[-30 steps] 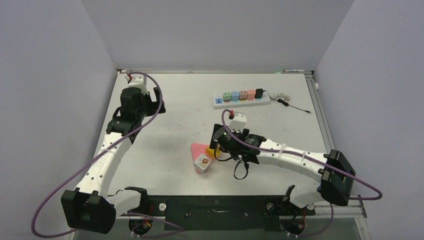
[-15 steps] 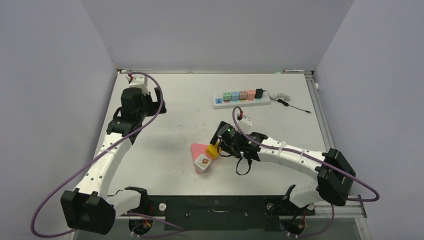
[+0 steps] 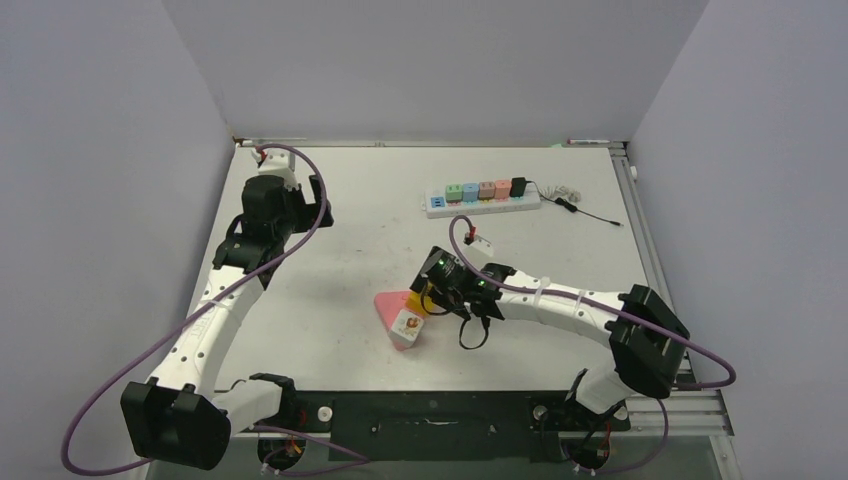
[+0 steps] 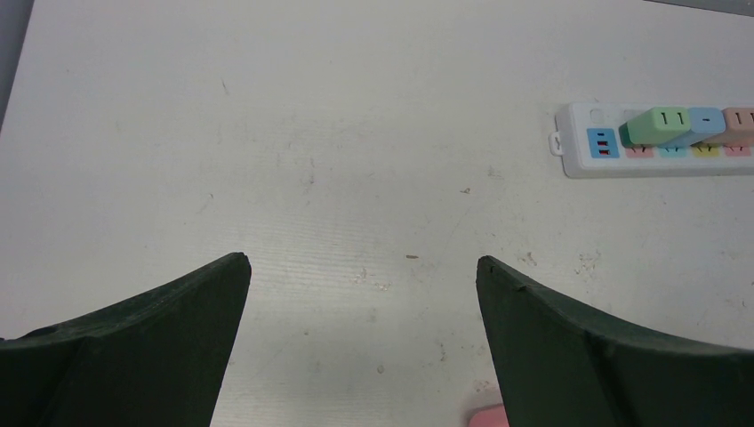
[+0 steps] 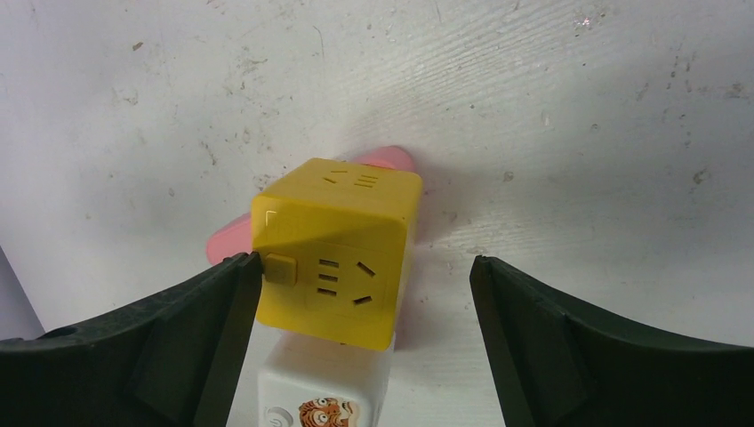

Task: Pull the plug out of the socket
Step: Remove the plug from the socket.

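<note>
Two arms stood over the white worktop (image 3: 350, 250). Within the last second the right gripper (image 5: 362, 260) had slid leftward near the worktop's middle. Its jaws were spread around the yellow cube-shaped plastic socket (image 5: 333, 258), one finger (image 5: 204, 329) touching its side. The white sticker-faced plug (image 5: 324, 396) sat against the cube, and the flat pink wedge (image 3: 385, 303) beneath lay slightly further left. The left gripper (image 4: 363, 260) hung unchanged near the far left corner, jaws apart.

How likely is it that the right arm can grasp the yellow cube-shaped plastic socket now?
Probably yes. The right tool stands open around the yellow cube-shaped plastic socket: one finger is at its side, the other is apart, and nothing lies between them and it.
</note>
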